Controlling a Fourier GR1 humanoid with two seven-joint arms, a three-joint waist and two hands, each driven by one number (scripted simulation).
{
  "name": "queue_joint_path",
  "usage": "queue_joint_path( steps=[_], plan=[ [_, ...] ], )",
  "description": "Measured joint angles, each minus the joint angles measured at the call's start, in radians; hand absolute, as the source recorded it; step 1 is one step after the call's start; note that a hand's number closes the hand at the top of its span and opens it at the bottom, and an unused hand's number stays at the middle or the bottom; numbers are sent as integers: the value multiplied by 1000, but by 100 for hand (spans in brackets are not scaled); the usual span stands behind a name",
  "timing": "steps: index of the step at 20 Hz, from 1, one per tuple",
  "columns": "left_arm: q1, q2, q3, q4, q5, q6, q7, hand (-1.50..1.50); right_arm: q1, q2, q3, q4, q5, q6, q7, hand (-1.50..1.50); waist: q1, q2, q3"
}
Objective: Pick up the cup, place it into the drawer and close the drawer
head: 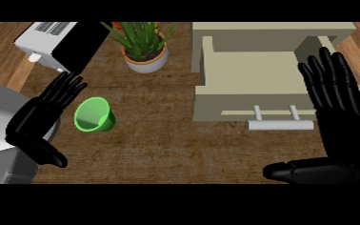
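The left robot hand (44, 112), fingers spread, is hovering beside the green cup (94, 116) near the desk's left edge; it should curl round the cup's wall. The right robot hand (330, 90) is resting open by the open drawer (243, 78).

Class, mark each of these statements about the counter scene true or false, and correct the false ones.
1. The cup is green. True.
2. The cup sits inside the drawer. False: it is on the counter, left of the drawer.
3. The drawer is open. True.
4. The left hand is curled round the cup. False: its fingers are straight, beside the cup.
5. A potted plant stands behind the cup. True.
6. The right hand grips the drawer handle. False: it is open, to the right of the handle.
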Motion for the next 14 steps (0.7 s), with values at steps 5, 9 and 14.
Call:
queue_joint_path(
  steps=[5, 9, 14],
  plan=[
    [-49, 19, -2, 153, -98, 19, -97, -150, -17, -6, -17, 8, -14, 7, 6, -150, -1, 0, 0],
    [-90, 36, -18, 281, -179, 52, -185, -150, -6, 3, -5, 5, -4, 6, 2, -150, -3, 1, -1],
    [-132, 54, -41, 415, -240, 91, -268, -150, -25, 6, -2, -6, -6, -2, 24, -150, -4, 2, -1]
  ],
)
